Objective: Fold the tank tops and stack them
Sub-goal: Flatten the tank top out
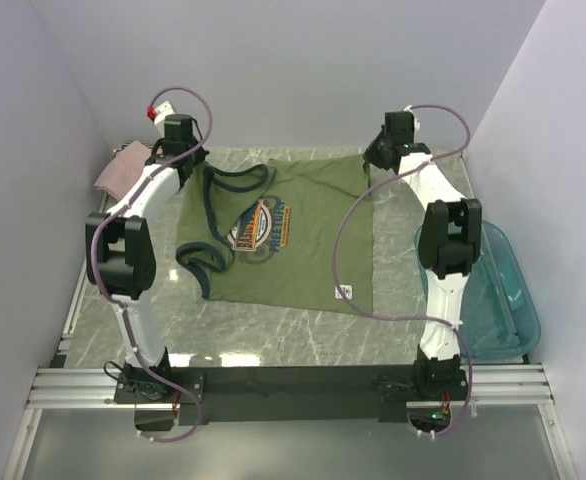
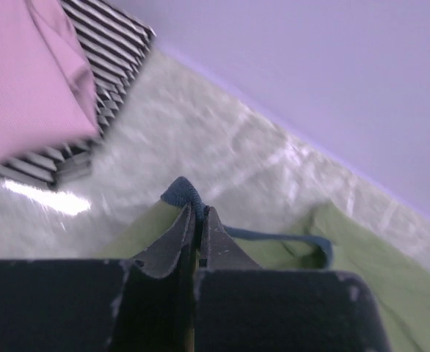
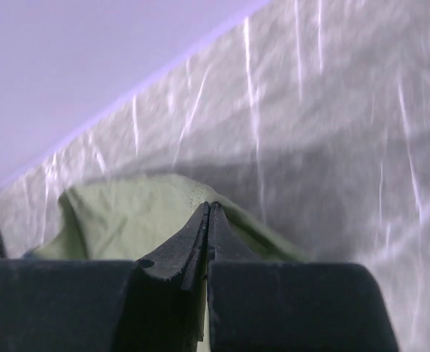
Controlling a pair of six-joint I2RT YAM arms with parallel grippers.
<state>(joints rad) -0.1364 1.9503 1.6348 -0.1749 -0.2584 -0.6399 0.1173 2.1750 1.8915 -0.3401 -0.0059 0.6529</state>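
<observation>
The left hand [image 2: 199, 214] is closed on the navy strap [image 2: 181, 192] of the green top [image 1: 303, 250], and the right hand [image 3: 208, 210] is pinched shut on its far corner [image 3: 175, 192]. The rest is spread on the bench [image 1: 273, 335]. For a clean fold, both ends should be carried level and together, with the cloth kept taut.

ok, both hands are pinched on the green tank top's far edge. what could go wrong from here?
1. Left hand holds only the tip of the navy strap on the soft olive-green printed tank top; it may slip, skewing the fold.
2. Right hand pinches just a thin corner of it, which could pull free.
3. The right arm's purple cable loops over the top and might drag it.
</observation>
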